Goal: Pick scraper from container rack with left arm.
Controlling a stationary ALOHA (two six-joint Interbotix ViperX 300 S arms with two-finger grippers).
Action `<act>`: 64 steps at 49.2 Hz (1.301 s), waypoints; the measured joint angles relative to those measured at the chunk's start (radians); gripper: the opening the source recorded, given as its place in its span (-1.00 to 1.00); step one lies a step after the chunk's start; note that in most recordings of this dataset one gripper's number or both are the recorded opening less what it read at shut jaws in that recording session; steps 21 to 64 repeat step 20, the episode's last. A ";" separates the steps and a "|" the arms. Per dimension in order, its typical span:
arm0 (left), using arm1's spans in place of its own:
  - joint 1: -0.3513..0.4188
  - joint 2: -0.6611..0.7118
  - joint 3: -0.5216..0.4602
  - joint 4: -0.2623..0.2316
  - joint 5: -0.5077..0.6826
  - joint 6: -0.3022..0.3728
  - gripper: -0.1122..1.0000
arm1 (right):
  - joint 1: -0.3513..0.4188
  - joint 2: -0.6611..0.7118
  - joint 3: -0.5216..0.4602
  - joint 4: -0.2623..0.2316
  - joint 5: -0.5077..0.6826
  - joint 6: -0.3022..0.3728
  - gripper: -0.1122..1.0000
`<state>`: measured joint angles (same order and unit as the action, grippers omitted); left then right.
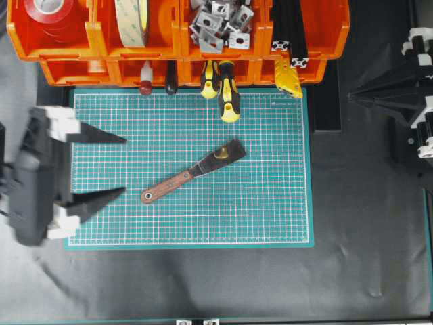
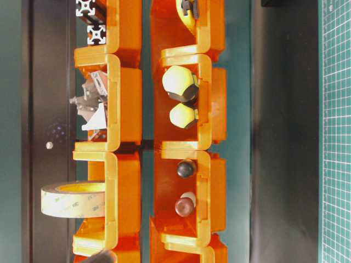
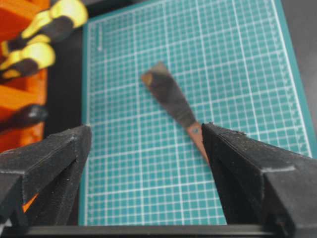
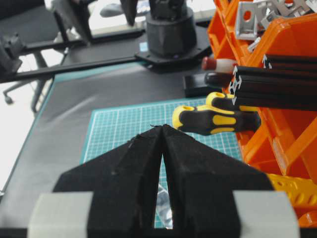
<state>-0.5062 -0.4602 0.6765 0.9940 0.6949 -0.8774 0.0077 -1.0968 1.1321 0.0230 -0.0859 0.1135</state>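
Note:
The scraper lies flat on the green cutting mat, outside the orange container rack. Its wooden handle points to the lower left and its dark blade to the upper right. My left gripper is open and empty at the mat's left edge, just left of the handle's end. In the left wrist view the scraper lies ahead, its handle running behind the right finger of the left gripper. My right gripper is shut and empty at the right, off the mat; it also shows in the right wrist view.
Two yellow-and-black screwdrivers and a red-knobbed tool stick out of the rack's lower bins over the mat's far edge. The upper bins hold tape rolls, metal brackets and black profiles. Black cloth surrounds the mat.

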 measured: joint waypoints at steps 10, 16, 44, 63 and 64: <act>0.011 -0.186 0.060 0.000 -0.018 -0.002 0.73 | 0.000 -0.003 0.000 -0.002 0.000 0.000 -0.78; 0.012 -0.308 0.081 0.000 -0.087 -0.002 0.67 | 0.000 -0.003 0.000 0.000 0.000 0.000 -0.78; 0.014 -0.380 0.089 0.000 -0.133 0.005 0.63 | 0.002 -0.003 0.000 -0.002 0.000 0.000 -0.78; 0.014 -0.380 0.089 0.000 -0.133 0.005 0.63 | 0.002 -0.003 0.000 -0.002 0.000 0.000 -0.78; 0.014 -0.380 0.089 0.000 -0.133 0.005 0.63 | 0.002 -0.003 0.000 -0.002 0.000 0.000 -0.78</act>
